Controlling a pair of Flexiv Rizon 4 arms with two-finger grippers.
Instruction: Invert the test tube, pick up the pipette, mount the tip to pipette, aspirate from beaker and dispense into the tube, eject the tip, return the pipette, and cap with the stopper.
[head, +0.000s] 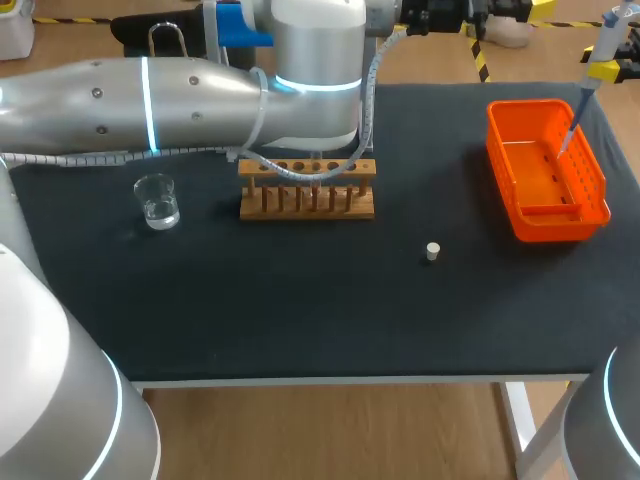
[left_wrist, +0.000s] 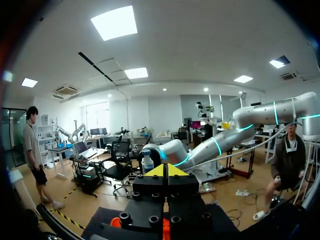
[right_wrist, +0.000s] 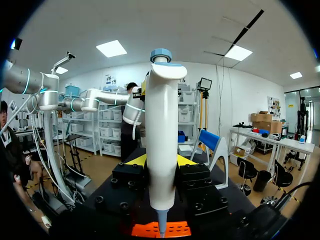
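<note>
Right fingers (right_wrist: 187, 161) clamp the pipette (right_wrist: 161, 125); long axis vertical, nose down, orange basket (head: 597, 190) directly beneath. Left fingers (left_wrist: 161, 171) pressed together, nothing seen between, farther off.

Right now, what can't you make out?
Wooden test tube rack: in the head view the left arm's silver elbow and its grey cable cover the top, so any tube there is hidden.
Left gripper: cut off by the head view's upper edge; its wrist view shows only shut yellow tips.
White pipette in the right gripper: its thin end above the orange plastic basket is too small to show a mounted tip.
</note>
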